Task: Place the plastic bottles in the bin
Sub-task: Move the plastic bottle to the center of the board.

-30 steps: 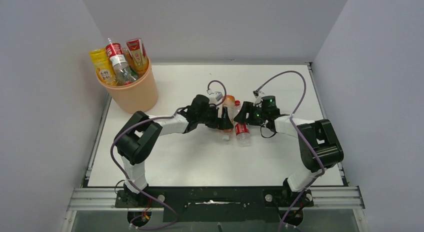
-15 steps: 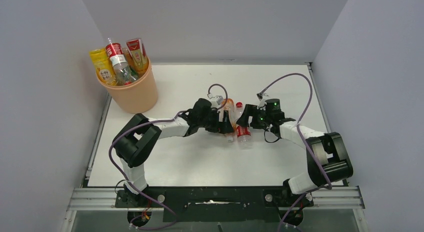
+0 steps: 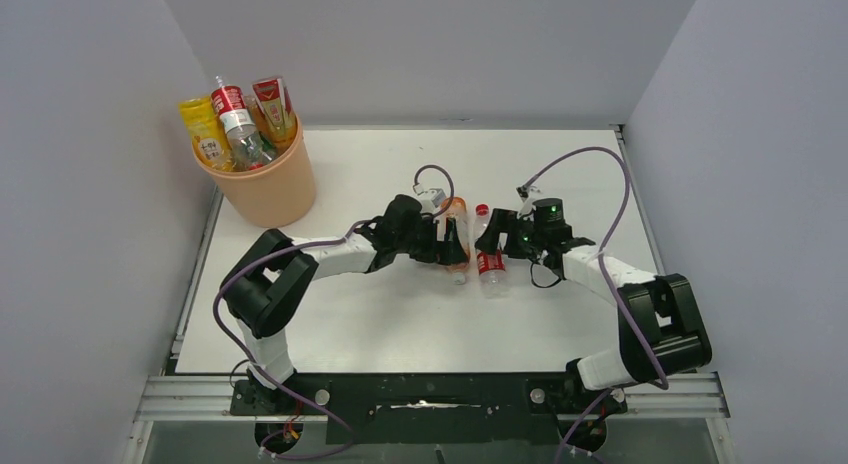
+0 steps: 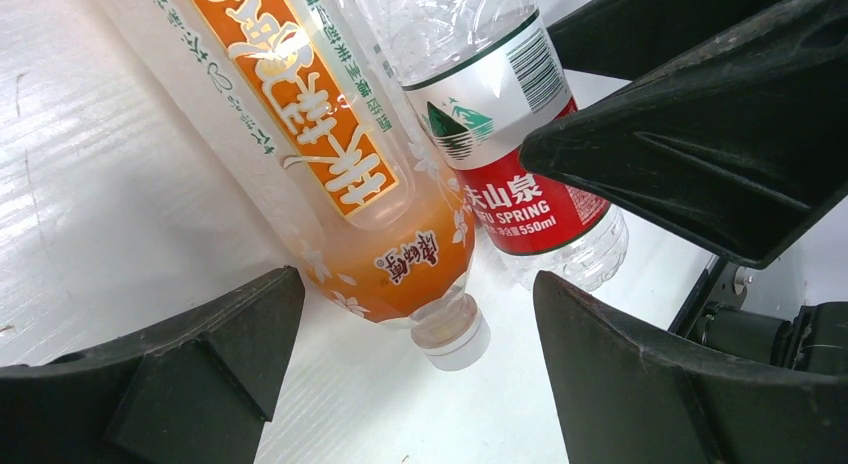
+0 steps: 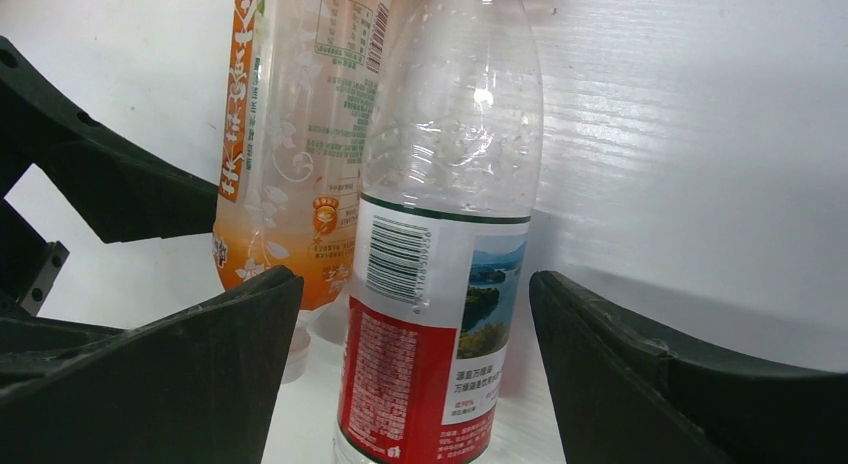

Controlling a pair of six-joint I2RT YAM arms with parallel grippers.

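Two plastic bottles lie side by side mid-table: one with an orange-printed wrapper and a clear one with a red label. My left gripper is open, its jaws either side of the orange bottle's white-capped neck, with gaps on both sides. My right gripper is open and straddles the red-label bottle without touching it. The two grippers face each other closely; the right gripper's fingers loom over the left wrist view. The peach-orange bin at the far left holds several bottles.
Grey walls enclose the white table on three sides. Purple cables loop above both wrists. The bin stands against the left wall, an arm's length from the two lying bottles.
My right jaws have spread wider around the red-label bottle, and the right arm's elbow has swung out to the near right. The left gripper has barely shifted.
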